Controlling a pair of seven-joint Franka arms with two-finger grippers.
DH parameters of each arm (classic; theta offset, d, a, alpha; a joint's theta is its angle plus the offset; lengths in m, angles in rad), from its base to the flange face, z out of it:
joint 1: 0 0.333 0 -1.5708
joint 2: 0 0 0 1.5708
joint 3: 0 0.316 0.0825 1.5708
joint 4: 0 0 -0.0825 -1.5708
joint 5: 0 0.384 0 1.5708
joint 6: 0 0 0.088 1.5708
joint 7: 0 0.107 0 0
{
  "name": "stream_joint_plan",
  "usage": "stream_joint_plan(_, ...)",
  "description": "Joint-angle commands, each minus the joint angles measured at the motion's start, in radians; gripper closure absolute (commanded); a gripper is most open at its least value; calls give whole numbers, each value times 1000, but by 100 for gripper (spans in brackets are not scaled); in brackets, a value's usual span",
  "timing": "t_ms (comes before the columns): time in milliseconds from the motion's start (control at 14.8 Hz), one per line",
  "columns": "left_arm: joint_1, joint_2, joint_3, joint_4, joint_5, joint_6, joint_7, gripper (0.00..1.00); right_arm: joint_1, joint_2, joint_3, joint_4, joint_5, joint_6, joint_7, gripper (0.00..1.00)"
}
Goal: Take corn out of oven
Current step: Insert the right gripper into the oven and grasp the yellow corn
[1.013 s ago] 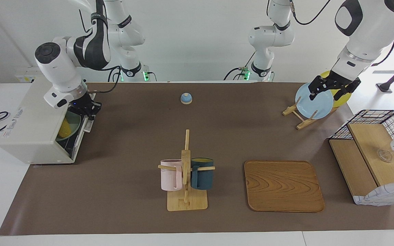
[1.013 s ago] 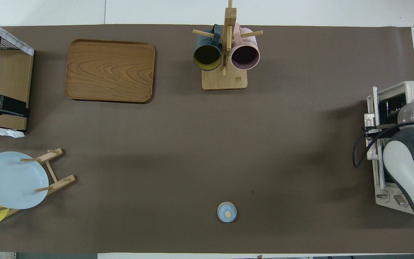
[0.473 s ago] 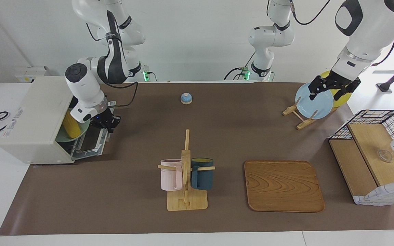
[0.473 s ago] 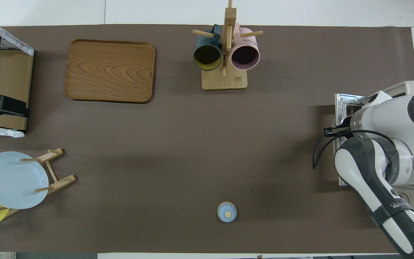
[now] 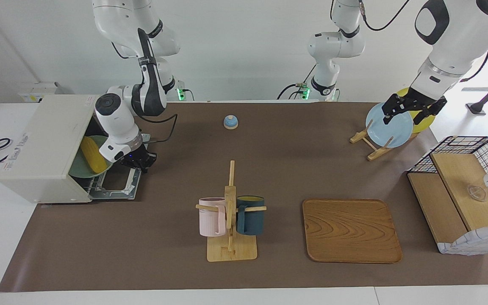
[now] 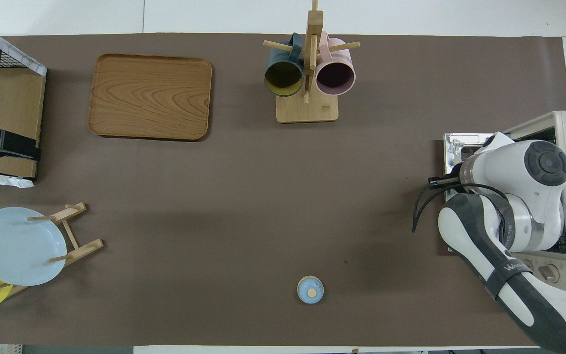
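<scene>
Brown matting (image 5: 176, 237) covers the white table. At the right arm's end, the oven (image 5: 40, 144) stands open with the corn (image 5: 92, 154) on a green plate (image 5: 79, 169) inside. The right gripper (image 5: 139, 161), fingers closed on nothing, holds the door (image 5: 115, 186) down; the left gripper (image 5: 409, 108) hangs spread and empty over the plate rack (image 5: 373, 146).

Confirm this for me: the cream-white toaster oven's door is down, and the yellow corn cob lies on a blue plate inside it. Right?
Not quite. In the facing view the cream-white toaster oven does have its door down, and the yellow corn cob lies inside it, but on a green plate, not a blue one.
</scene>
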Motion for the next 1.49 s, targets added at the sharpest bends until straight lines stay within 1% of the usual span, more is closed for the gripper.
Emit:
stream_joint_plan(0,2,-13,1,-7,10,-4,3,0,29,9,-16,54,24,-21,14,100)
stream_joint_plan(68,2,-13,1,-7,10,-4,3,0,35,11,-16,92,35,-64,20,93)
stream_joint_plan(135,2,-13,1,-7,10,-4,3,0,49,8,-18,124,42,-102,31,81)
stream_joint_plan(270,2,-13,1,-7,10,-4,3,0,52,-21,-21,195,42,-247,37,76)
stream_joint_plan(338,2,-13,1,-7,10,-4,3,0,43,-38,-25,221,41,-323,37,69)
stream_joint_plan(405,2,-14,1,-7,10,-4,3,0,31,-55,-30,229,33,-369,37,65)
stream_joint_plan(540,2,-13,1,-7,10,-4,3,0,-41,-92,-28,220,27,-443,33,65)
stream_joint_plan(608,2,-13,1,-7,10,-4,3,0,-72,-97,-27,214,27,-466,27,65)
stream_joint_plan(810,2,-13,1,-7,10,-4,3,0,-109,-117,-28,165,22,-466,21,64)
stream_joint_plan(945,2,-13,1,-7,10,-4,3,0,-133,-132,-28,128,18,-445,-19,64)
stream_joint_plan(1215,2,-13,1,-7,10,-4,3,0,-159,-150,-28,53,16,-336,-73,65)
stream_joint_plan(1418,2,-14,1,-7,10,-4,3,0,-162,-149,-28,31,16,-310,-88,66)
